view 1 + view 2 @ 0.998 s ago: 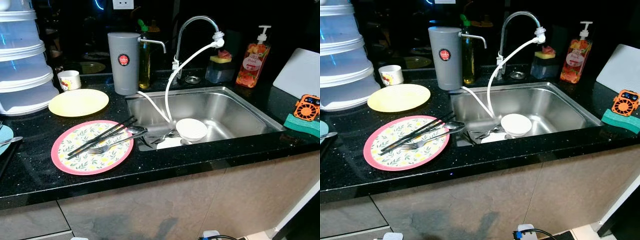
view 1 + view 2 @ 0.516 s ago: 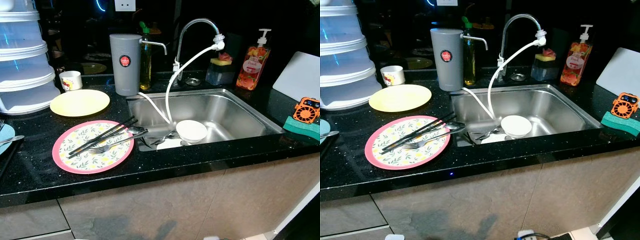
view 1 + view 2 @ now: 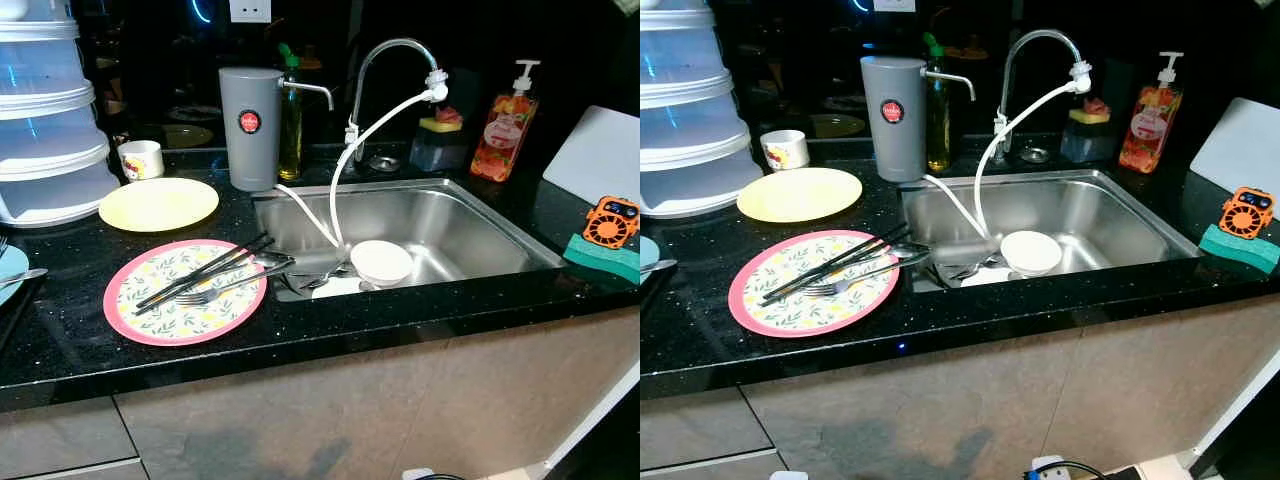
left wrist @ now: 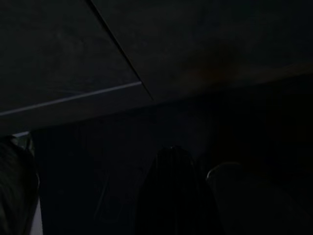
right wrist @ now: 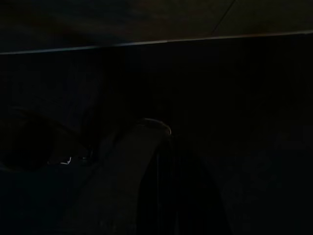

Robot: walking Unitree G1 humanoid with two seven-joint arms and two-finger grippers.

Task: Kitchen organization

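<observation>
Chopsticks (image 3: pixel 205 272) and fork (image 3: pixel 222 291) lie on our pink floral plate (image 3: pixel 150 320), long axes running diagonally toward the sink (image 3: pixel 470 215). We cannot tell either gripper's finger state.

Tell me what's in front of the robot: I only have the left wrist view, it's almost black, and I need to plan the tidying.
Observer: The head camera shows a black counter with a steel sink set into it.
Operator: Anything in the sink?
Observer: A white bowl sits at its front left, with some cutlery beside it.
Operator: And on the counter?
Observer: Left of the sink, a pink flowered plate carries black chopsticks and a fork; a yellow plate lies behind it.
</observation>
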